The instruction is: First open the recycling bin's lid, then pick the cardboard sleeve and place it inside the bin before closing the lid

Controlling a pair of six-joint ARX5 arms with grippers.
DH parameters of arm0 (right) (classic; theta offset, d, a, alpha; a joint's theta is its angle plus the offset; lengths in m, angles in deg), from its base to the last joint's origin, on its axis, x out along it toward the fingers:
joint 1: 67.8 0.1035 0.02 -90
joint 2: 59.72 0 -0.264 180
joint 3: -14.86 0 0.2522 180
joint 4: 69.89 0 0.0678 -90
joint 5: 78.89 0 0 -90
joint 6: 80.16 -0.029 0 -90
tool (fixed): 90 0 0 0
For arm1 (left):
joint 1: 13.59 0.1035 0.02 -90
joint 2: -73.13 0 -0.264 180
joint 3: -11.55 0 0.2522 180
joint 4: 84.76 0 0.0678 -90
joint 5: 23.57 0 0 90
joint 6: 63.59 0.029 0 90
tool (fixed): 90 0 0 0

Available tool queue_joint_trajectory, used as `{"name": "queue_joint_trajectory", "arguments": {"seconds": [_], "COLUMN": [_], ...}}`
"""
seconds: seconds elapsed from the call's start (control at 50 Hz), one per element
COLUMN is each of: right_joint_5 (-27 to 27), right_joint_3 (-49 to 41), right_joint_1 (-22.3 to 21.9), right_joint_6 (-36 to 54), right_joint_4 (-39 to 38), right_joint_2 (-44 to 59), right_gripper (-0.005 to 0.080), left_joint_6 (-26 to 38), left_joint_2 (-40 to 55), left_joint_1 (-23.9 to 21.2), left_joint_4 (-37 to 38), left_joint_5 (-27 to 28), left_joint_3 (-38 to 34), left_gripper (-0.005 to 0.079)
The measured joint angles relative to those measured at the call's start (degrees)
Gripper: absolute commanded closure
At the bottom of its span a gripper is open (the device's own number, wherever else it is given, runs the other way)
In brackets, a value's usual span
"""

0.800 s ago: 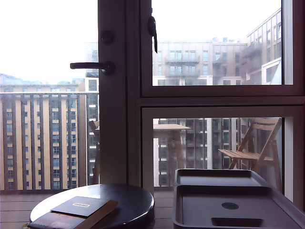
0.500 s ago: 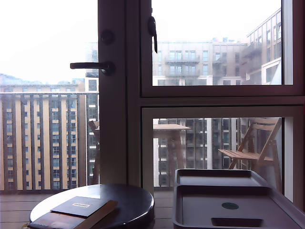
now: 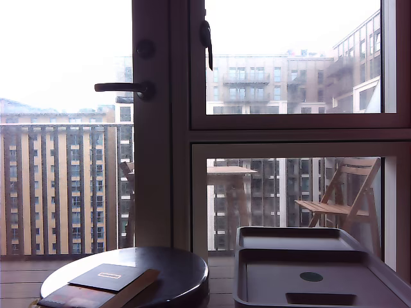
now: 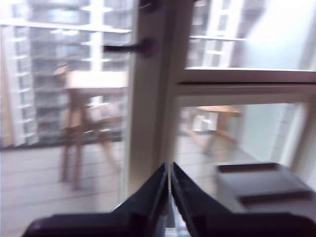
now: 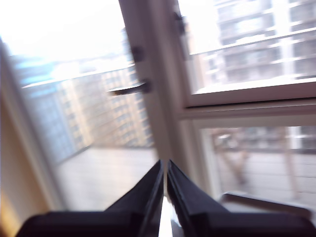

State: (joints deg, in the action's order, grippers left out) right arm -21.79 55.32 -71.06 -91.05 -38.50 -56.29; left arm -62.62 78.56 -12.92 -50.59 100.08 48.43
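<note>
Lid (image 3: 321, 282) still shut on the recycling bin (image 3: 239, 282).
Cardboard sleeve (image 3: 108, 277) lies near the round bench's (image 3: 186, 273) front edge. My first gripper (image 4: 170, 170) and my second gripper (image 5: 164, 168) hang above, jaws together; the blurry first wrist view seems nearer the bin. Nothing has moved since earlier.

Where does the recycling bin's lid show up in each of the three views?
Exterior view: the lid lies flat on the recycling bin at the lower right, showing its green dot and slot.
First wrist view: a blurred grey slab beyond my first gripper, apparently the lid.
Second wrist view: only a grey edge, too blurred to name.
Shared landmark: the door handle.
</note>
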Motion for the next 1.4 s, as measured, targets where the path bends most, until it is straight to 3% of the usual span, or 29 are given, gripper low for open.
{"name": "queue_joint_trajectory", "arguments": {"seconds": [0.22, 0.34, 0.46, 0.62, 0.74, 0.96, 1.16, 1.4], "right_joint_5": [-10.9, -11.3, -8.3, 2.0, 8.8, 16.5, 18.6, 20.0], "right_joint_3": [4.5, 5.5, 5.5, 5.6, 5.6, 5.8, 6.1, 6.5], "right_joint_1": [0.1, 1.7, 5.2, 11.7, 16.0, 22.1, 22.9, 22.9], "right_joint_6": [11.0, 20.8, 32.5, 49.3, 57.5, 64.2, 64.9, 65.0], "right_joint_4": [11.7, 14.8, 15.0, 13.2, 9.8, 4.0, 1.0, -3.5], "right_joint_2": [14.4, 22.5, 29.0, 37.7, 43.7, 52.9, 65.6, 77.5], "right_gripper": [0.0765, 0.0735, 0.0631, 0.0463, 0.0401, 0.0397, 0.0399, 0.0399], "left_joint_6": [11.9, 17.6, 21.6, 21.6, 18.4, 12.7, 12.2, 5.6], "left_joint_2": [13.4, 19.8, 25.6, 33.7, 39.0, 40.9, 40.9, 40.8], "left_joint_1": [-2.2, -4.3, -6.8, -8.9, -9.9, -10.3, -10.3, -10.3], "left_joint_4": [4.3, 4.5, 4.5, 4.5, 4.5, 4.4, 1.9, 1.4], "left_joint_5": [7.7, 8.3, 8.1, 6.7, 6.5, 6.4, 6.4, 5.7], "left_joint_3": [0.9, 0.9, 0.9, 0.9, 0.9, 1.7, 4.4, 4.7], "left_gripper": [0.0761, 0.0761, 0.0761, 0.0761, 0.0761, 0.0761, 0.0761, 0.0761]}}
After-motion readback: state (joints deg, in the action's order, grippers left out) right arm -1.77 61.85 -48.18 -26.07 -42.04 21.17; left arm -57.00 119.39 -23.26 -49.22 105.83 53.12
